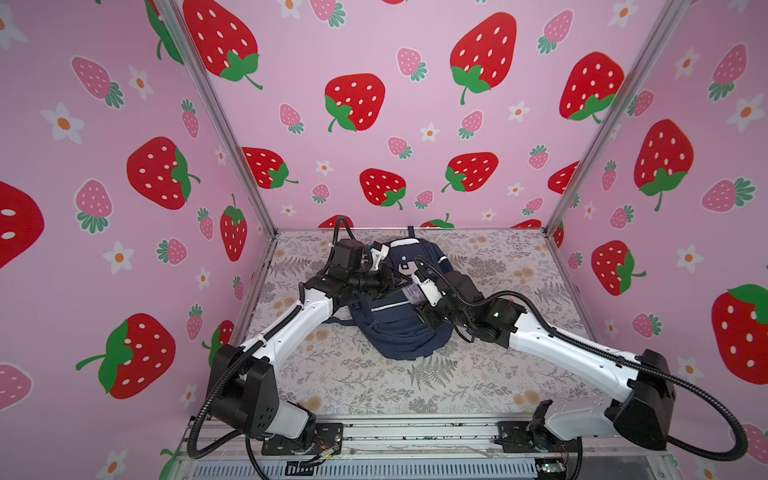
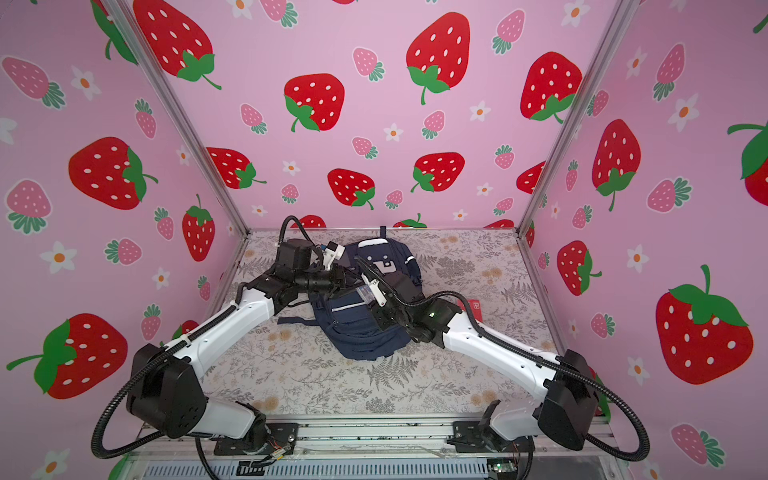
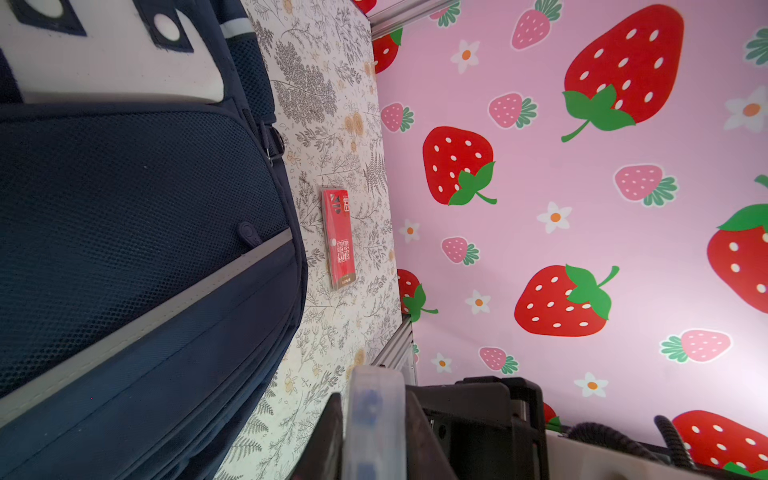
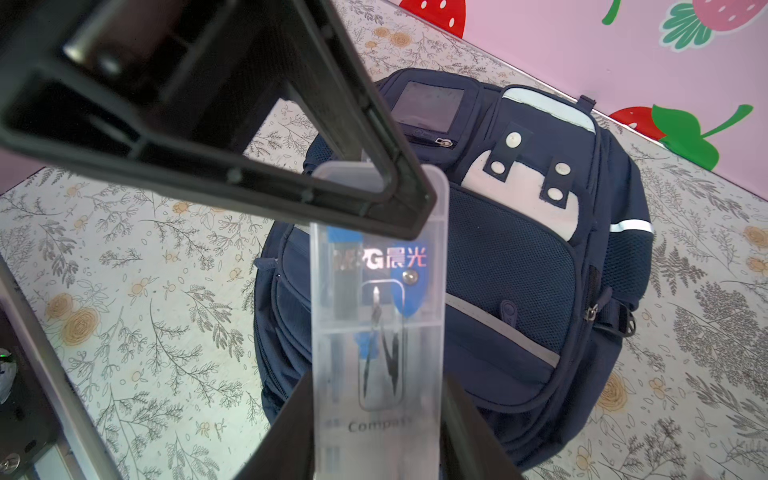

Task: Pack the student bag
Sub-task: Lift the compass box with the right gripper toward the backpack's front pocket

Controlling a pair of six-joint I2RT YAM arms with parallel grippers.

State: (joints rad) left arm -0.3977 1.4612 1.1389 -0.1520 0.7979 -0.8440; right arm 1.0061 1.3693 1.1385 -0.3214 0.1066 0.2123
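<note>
Floral tabletop (image 1: 415, 390), strawberry walls: student bag (image 1: 395, 332) lies flat, front up, centre-rear, with the clear compass case (image 4: 378, 332) held above it, right gripper (image 4: 378, 380) clamping one end and left gripper (image 3: 374, 395) narrowed onto the other.

Both top views: high at desk (image 1: 374, 386) front, facing down-back, far. Wrist cams close: left sideways along bag (image 3: 124, 208), right down onto it. All share bag.
</note>
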